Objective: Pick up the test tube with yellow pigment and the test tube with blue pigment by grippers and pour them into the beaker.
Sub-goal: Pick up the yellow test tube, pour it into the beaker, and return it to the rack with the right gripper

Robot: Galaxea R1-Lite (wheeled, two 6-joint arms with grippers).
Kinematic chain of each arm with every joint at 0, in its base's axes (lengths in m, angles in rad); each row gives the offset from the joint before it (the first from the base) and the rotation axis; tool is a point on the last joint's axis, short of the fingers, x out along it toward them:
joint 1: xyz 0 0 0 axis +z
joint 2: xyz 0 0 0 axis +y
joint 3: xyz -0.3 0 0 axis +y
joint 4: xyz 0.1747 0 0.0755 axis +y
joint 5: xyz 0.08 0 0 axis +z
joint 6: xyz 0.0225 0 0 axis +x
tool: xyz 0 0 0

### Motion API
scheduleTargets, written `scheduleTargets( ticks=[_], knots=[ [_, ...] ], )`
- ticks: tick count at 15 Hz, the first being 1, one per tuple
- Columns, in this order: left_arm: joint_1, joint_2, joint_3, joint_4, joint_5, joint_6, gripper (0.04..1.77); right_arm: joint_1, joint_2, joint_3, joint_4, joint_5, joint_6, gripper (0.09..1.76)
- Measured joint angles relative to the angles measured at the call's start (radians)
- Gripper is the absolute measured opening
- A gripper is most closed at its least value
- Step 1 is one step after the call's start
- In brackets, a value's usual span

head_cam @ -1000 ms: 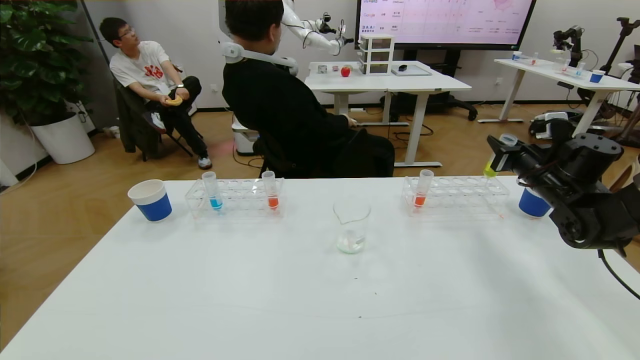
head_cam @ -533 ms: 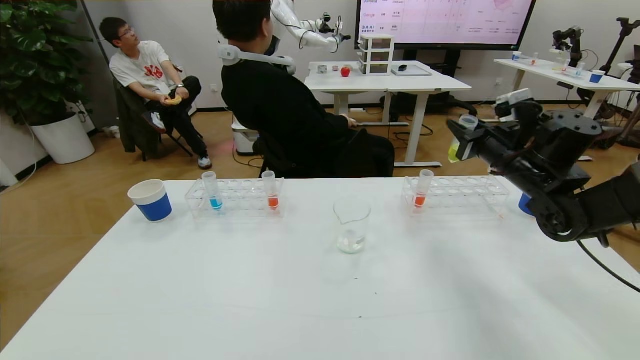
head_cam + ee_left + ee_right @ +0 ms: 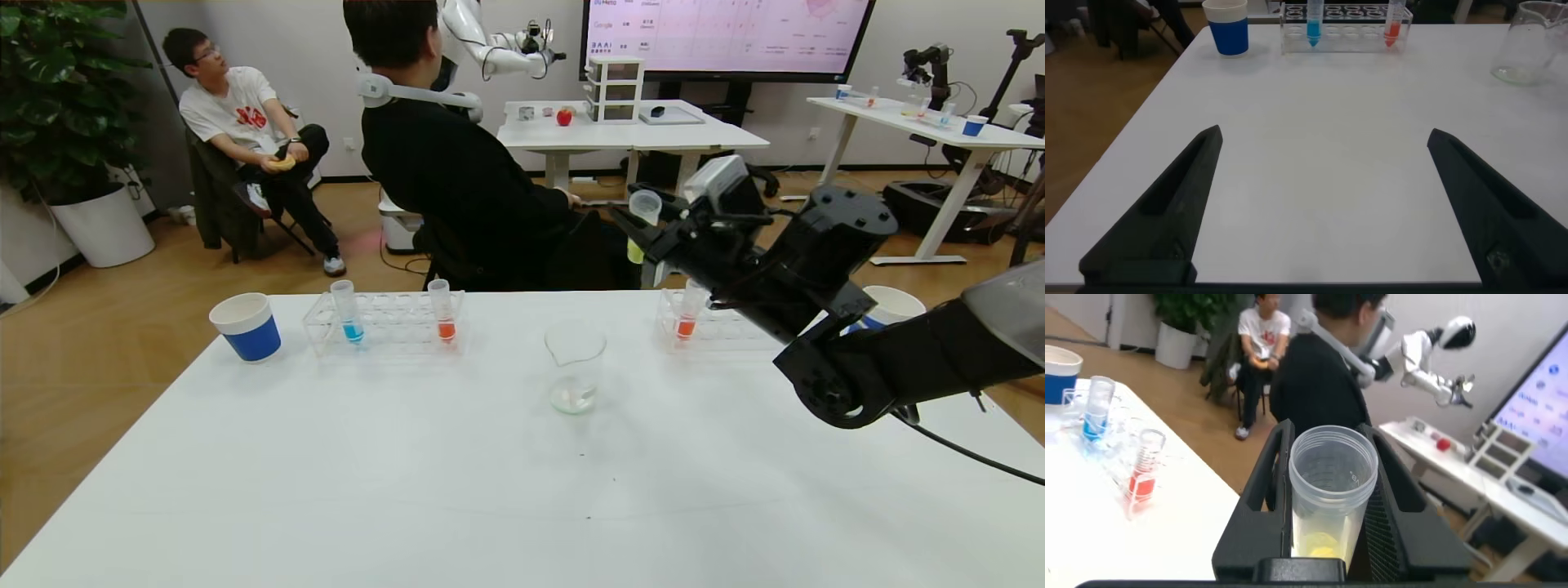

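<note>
Yellow-pigment test tube point(image 3: 641, 229) stands upright, clamped in the right gripper's point(image 3: 653, 237) jaws above the tabletop's far edge, the beaker point(image 3: 574, 366) lying leftward and nearer; left jaws apart.

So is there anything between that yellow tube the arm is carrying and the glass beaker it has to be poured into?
Nothing visible. The right gripper holds the test tube with yellow pigment in the air, above the right-hand rack. Only bare table lies between that rack and the beaker.
</note>
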Motion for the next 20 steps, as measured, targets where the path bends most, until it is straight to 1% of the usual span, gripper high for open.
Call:
scheduleTargets(
  ticks=[2,3,5,7,9,13,17,20],
  knots=[
    [0.0,0.0,0.0,0.0,0.0,0.0,1.75,0.015,0.033,0.014,-0.097,0.066,-0.078,0.51],
    [0.0,0.0,0.0,0.0,0.0,0.0,1.75,0.02,0.053,0.025,-0.133,0.082,-0.106,0.51],
    [0.0,0.0,0.0,0.0,0.0,0.0,1.75,0.024,0.082,0.052,-0.15,0.099,-0.185,0.51],
    [0.0,0.0,0.0,0.0,0.0,0.0,1.75,0.025,0.102,0.079,-0.153,0.171,-0.295,0.51],
    [0.0,0.0,0.0,0.0,0.0,0.0,1.75,0.032,0.121,0.087,-0.167,0.192,-0.326,0.51],
    [0.0,0.0,0.0,0.0,0.0,0.0,1.75,0.034,0.166,0.056,-0.198,0.205,-0.403,0.51],
    [0.0,0.0,0.0,0.0,0.0,0.0,1.75,0.012,0.213,0.0,-0.192,0.31,-0.571,0.51],
    [0.0,0.0,0.0,0.0,0.0,0.0,1.75,0.005,0.253,-0.046,-0.193,0.34,-0.66,0.51]
  ],
)
